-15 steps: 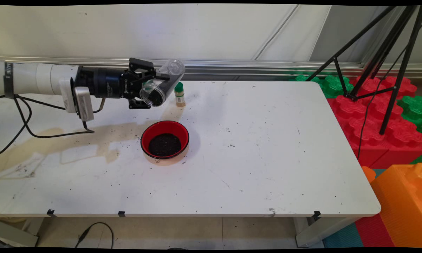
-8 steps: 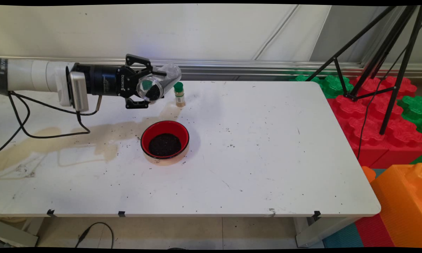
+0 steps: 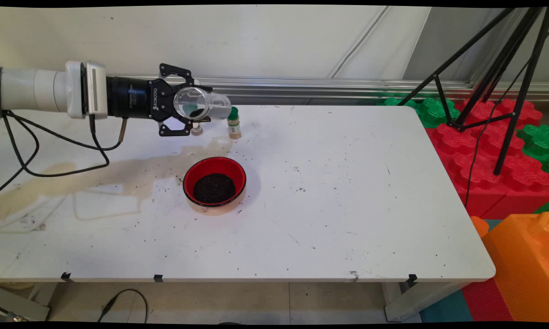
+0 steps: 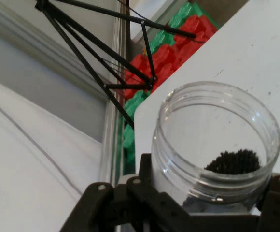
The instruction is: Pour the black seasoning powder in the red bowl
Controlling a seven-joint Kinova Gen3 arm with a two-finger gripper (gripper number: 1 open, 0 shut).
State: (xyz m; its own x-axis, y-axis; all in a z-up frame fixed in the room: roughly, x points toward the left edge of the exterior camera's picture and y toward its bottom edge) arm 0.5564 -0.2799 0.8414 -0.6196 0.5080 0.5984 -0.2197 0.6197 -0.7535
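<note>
Jar (image 3: 200,104) clamped sideways in the gripper (image 3: 188,106), a heap of dark grains left inside, more sitting in the red bowl (image 3: 215,181).

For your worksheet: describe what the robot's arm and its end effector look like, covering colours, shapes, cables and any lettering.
The arm is a white, round tube ending in a flat white collar. A black cylindrical wrist follows, then the black two-finger end effector with an open linkage frame, lettered ROBOTIQ in white. Black cables hang from the arm in loops.
</note>
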